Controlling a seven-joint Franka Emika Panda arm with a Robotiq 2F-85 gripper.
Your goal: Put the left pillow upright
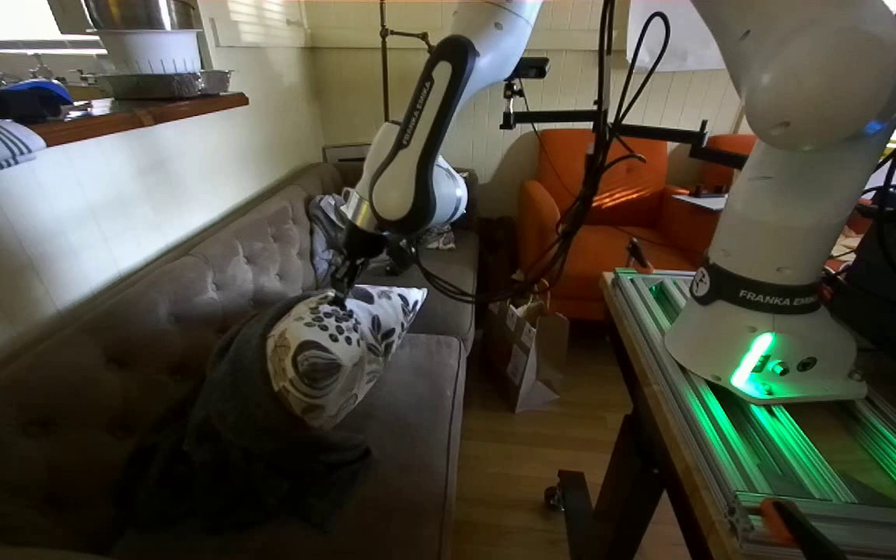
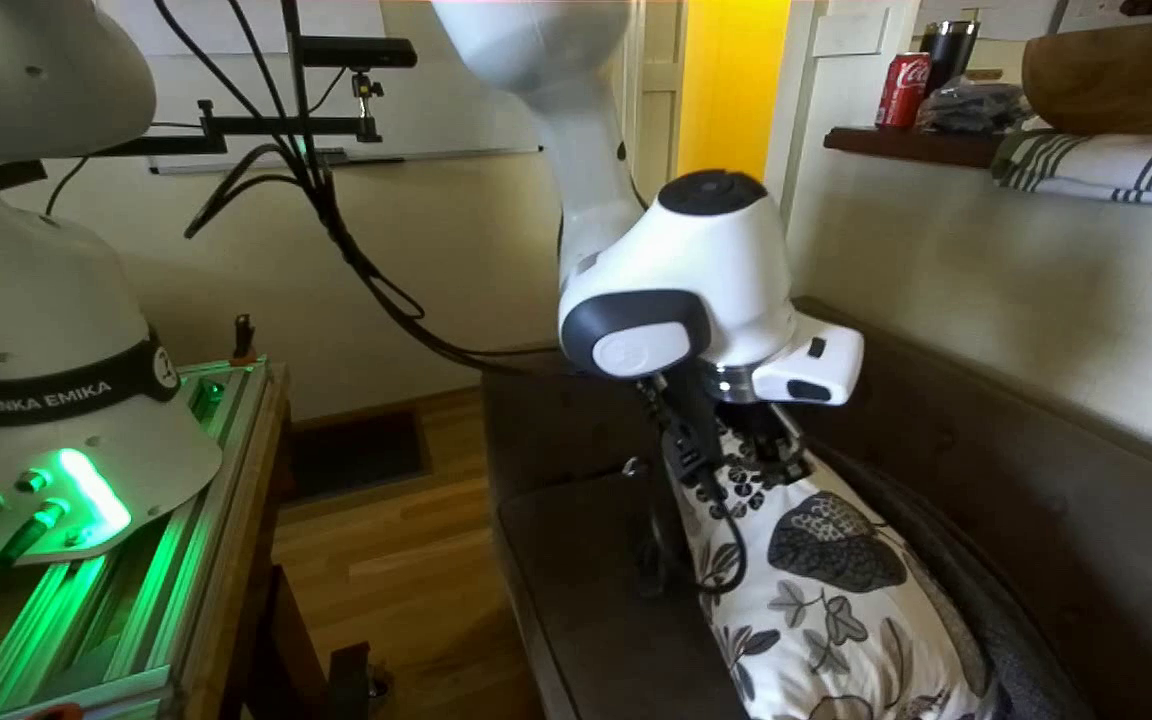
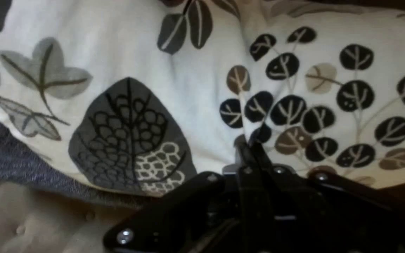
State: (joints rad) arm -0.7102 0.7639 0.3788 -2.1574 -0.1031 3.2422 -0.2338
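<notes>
Gripping the pillow [image 3: 206, 98]: a fold of its cloth appears to be pinched by the hand [image 3: 248, 144], the jaws brought nearly together.
Sofa [image 1: 417, 435]: the pillow is seen aslant on it, a dark blanket [image 1: 246, 420] bunched between pillow and backrest [image 1: 253, 260]; how steeply the pillow is tipped cannot be told.
Hand's progress: the reach is done and, it is judged, the grip is taken.
Upright pose: not yet reached, it seems; the pillow is left to be raised, leaned toward the backrest and let go.
</notes>
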